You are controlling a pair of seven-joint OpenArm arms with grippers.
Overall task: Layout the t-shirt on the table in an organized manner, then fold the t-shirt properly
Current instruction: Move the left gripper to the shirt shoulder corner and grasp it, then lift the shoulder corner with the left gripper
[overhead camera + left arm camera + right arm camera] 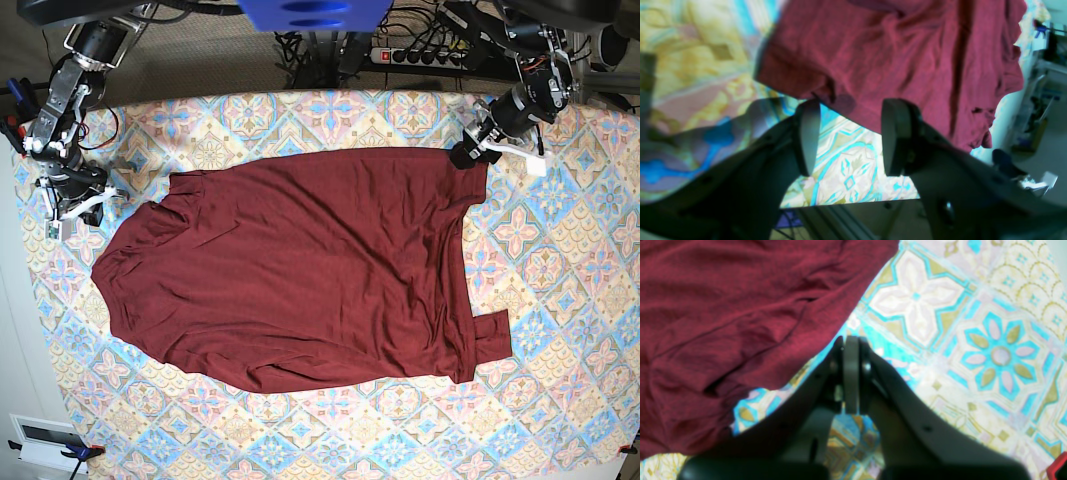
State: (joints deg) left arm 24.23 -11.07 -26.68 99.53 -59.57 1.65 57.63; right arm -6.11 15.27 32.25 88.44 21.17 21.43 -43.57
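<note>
The dark maroon t-shirt [310, 270] lies spread over the patterned table [560, 330], wrinkled, with a small flap sticking out at its lower right. My left gripper [467, 154] is at the shirt's upper right corner. In the left wrist view the left gripper [853, 108] is open, its fingertips at the edge of the t-shirt [907, 56], with the shirt's edge and tablecloth between the fingers [808, 136]. My right gripper [72, 203] hovers off the shirt's left end. In the right wrist view the right gripper [850, 343] is shut on nothing, just right of the t-shirt [723, 323].
A power strip [420, 52] and cables lie beyond the table's far edge. The far table edge [846, 201] shows under the left gripper. A blue clamp [75, 452] sits at the lower left corner. A red object [1058, 466] shows at the right wrist view's corner.
</note>
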